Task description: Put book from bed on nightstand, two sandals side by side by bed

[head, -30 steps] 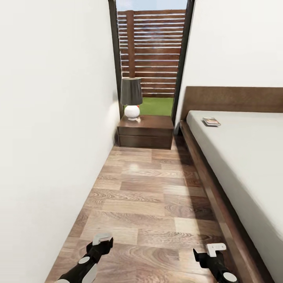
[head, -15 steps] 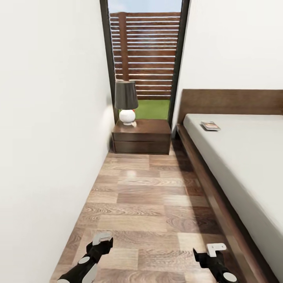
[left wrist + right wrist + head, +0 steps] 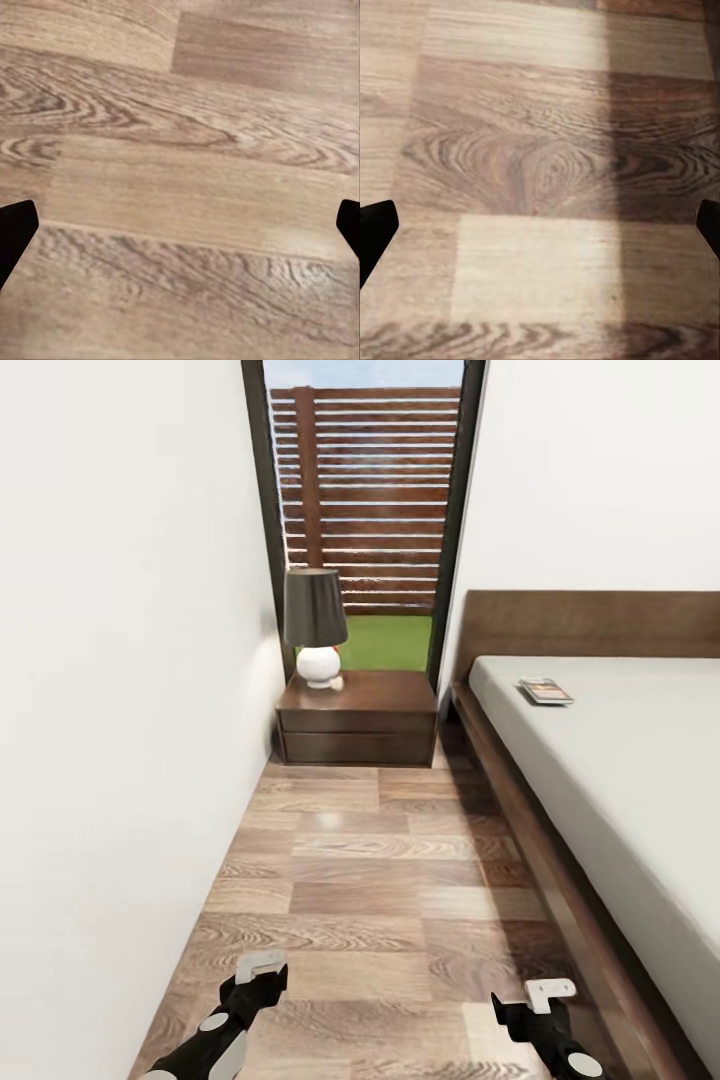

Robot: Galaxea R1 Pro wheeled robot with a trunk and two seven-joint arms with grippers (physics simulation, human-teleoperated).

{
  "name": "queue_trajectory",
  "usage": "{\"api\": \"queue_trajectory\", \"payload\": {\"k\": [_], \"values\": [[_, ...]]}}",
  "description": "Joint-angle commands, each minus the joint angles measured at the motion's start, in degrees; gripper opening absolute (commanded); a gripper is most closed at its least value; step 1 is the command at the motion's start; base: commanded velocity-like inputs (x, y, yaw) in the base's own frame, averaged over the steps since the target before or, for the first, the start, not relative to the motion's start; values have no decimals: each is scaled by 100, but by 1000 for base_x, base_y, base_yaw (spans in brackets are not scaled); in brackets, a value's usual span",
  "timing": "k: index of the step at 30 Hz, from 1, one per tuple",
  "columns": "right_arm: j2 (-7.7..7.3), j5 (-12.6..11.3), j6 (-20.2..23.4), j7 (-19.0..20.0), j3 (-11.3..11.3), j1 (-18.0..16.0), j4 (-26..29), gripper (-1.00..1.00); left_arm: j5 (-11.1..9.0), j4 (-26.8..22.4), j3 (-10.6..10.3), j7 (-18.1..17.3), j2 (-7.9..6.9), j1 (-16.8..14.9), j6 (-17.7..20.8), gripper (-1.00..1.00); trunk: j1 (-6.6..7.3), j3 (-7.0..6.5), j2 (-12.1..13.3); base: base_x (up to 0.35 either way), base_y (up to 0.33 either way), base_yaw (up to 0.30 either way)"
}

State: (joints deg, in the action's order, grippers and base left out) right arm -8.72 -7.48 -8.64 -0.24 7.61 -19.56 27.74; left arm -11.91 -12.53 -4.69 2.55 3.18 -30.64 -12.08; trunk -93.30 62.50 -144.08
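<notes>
The book (image 3: pixel 546 691) lies flat on the light grey mattress of the bed (image 3: pixel 630 780), near the dark headboard at the right. The nightstand (image 3: pixel 358 718) stands against the far window, between the left wall and the bed's head. Both grippers hang low over the plank floor at the near edge of the head view: my left gripper (image 3: pixel 262 965) and my right gripper (image 3: pixel 548 992), far from the book. In the wrist views the left gripper (image 3: pixel 180 232) and the right gripper (image 3: pixel 540 232) have their dark fingertips wide apart, open, holding nothing. The sandals are out of view.
A lamp (image 3: pixel 315 625) with a dark shade and white base takes up the left part of the nightstand top. A narrow strip of wood floor (image 3: pixel 380 880) runs between the white wall (image 3: pixel 120 710) and the bed's dark frame (image 3: pixel 520 810). Behind the nightstand is a tall dark-framed window (image 3: pixel 370 510).
The whole head view has shifted, so the camera has moved; nightstand and book sit a little lower and nearer. Both grippers keep the same pose and stay open.
</notes>
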Motion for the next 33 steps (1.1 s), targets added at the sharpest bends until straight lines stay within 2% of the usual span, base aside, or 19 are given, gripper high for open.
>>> {"api": "queue_trajectory", "payload": {"k": [1,31,33], "values": [[-7,-60,-24,-3,39,-4,-3,100,-48,5,-49,27,-2,-3,-22,100,-2,5,-2,333,0,0],[-7,-60,-24,2,21,-4,29,100,-48,9,-49,27,-2,-3,-22,100,-2,5,-2,333,0,0],[-58,-54,-39,-2,15,38,7,100,-57,-56,-5,44,-67,62,-88,100,-2,5,-2,0,0,0]]}}
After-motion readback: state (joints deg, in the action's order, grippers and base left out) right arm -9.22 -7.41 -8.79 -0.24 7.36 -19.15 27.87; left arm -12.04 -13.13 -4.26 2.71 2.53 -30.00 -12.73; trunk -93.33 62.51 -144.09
